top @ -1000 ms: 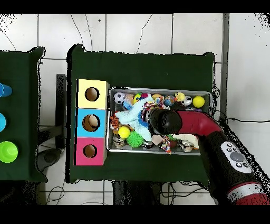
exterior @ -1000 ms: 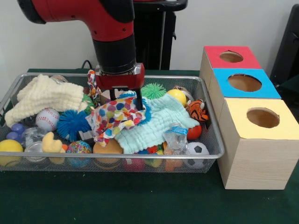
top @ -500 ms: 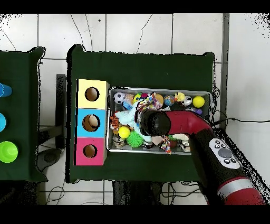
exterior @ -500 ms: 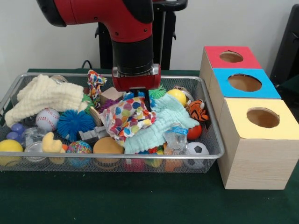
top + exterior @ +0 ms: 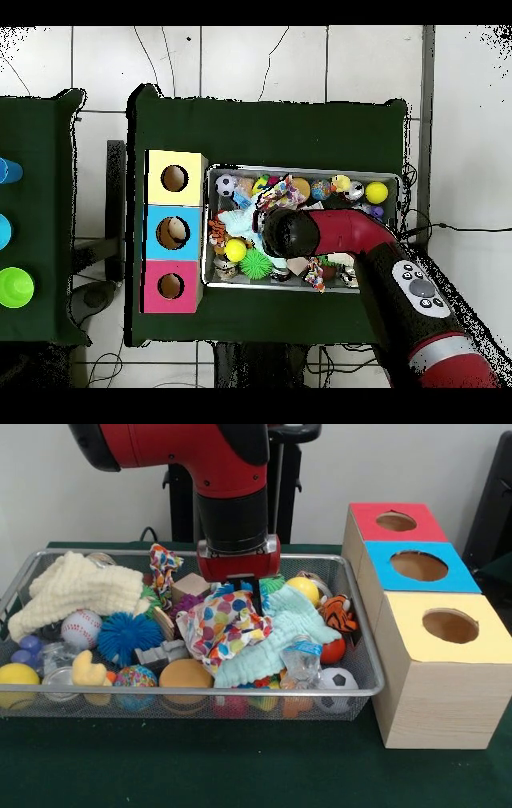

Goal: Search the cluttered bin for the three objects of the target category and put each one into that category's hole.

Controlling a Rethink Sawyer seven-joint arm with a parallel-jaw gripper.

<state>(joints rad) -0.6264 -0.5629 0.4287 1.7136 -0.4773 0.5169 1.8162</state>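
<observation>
A: We see the tool [image 5: 246,588] low over the middle of the wire bin [image 5: 364,664], its tips sunk into the top edge of the polka-dot cloth [image 5: 220,624]. The cloth bunches up around the fingers, so they seem closed on it, though fabric hides the tips.

B: Agreed; we would say pinched together on the cloth. It lies just below the tool in the front view, draped over the mint-green towel [image 5: 276,634], which spreads to the lower right of it.

A: Around them we note the cream cloth [image 5: 76,588] at upper left of the bin, the blue spiky ball [image 5: 124,634] and the baseball [image 5: 80,628] left of centre, and the tiger toy [image 5: 338,612] by the right wall.

B: At the right of the frame stand the red box [image 5: 396,522], blue box [image 5: 416,566] and yellow box [image 5: 448,628], each with a round hole. From overhead, the arm [image 5: 350,232] covers the middle of the bin.
</observation>
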